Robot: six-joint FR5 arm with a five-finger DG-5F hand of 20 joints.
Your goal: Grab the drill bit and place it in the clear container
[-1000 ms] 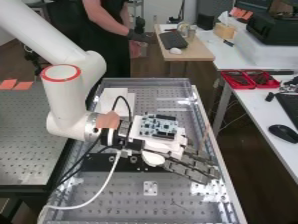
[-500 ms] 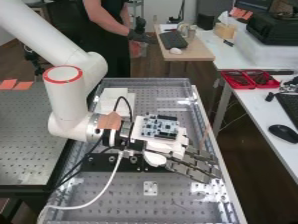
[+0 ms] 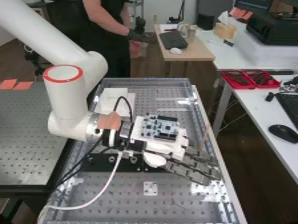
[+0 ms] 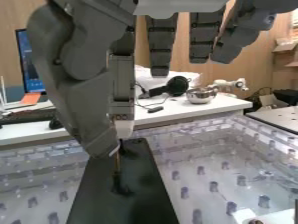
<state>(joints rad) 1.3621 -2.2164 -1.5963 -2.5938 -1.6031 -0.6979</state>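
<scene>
In the high view, the white arm [image 3: 64, 102] enters from the upper left, drops through a joint with a red ring, and turns level toward the middle of the frame, where a tan band [image 3: 110, 121] wraps its end. A black plate [image 3: 98, 161] lies on the perforated bench [image 3: 118, 200], just below the wrist. Right of the wrist, a circuit board [image 3: 159, 127] sits on top of the hand [image 3: 191, 169], whose dark grey fingers reach right and slightly down, over the bench near its right edge. In the wrist view, the thumb [image 4: 74, 75] hangs bent, its tip close against a neighbouring finger [image 4: 122, 82], while the other fingers hang nearly straight, apart from this pair. The hand appears to pinch the drill bit [image 4: 118, 164] between thumb tip and finger: a thin, straight, brownish-gold rod, close to upright, sticking out below them in front of the black plate. Its lower part runs into a dark smudge, so whether it touches the plate I cannot tell.
</scene>
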